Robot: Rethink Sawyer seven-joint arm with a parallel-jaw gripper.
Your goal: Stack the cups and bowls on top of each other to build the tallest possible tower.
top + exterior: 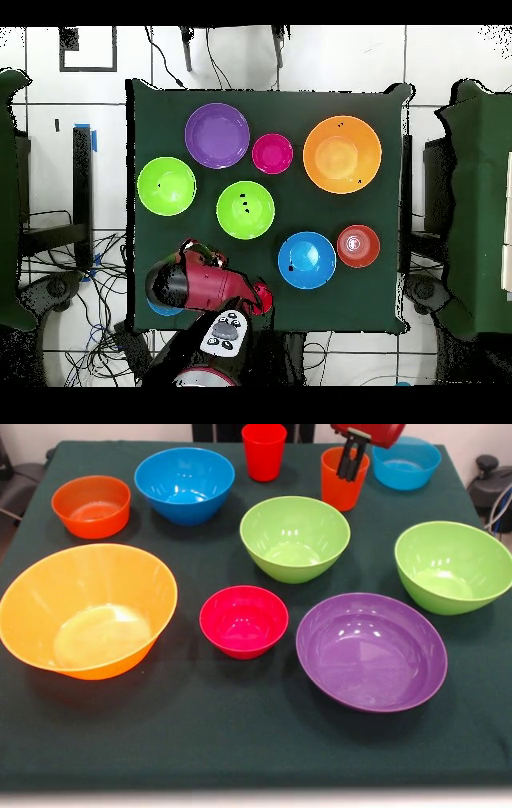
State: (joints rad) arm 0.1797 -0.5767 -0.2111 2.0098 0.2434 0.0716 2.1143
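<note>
My gripper (pixel 352 460) hangs at the far right in the front view, right at the orange cup (pixel 344 484); its two black fingers (pixel 346 468) show in front of the cup's upper wall with a narrow gap and nothing between them. The red cup (pixel 264 450) stands upright to its left. All the bowls stand apart on the cloth: big orange (pixel 88 612), small crimson (pixel 243 622), purple (pixel 371 651), two lime green (pixel 294 538) (pixel 452 566), two blue (pixel 184 484) (pixel 406 462), small orange (pixel 90 506). Nothing is stacked. In the overhead view the arm (pixel 205 285) hides the orange cup.
The dark green cloth (pixel 240 728) covers the table. In the overhead view the arm also covers most of one blue bowl (pixel 160 307) and the red cup (pixel 263 297). Chairs and cables lie round the table's sides.
</note>
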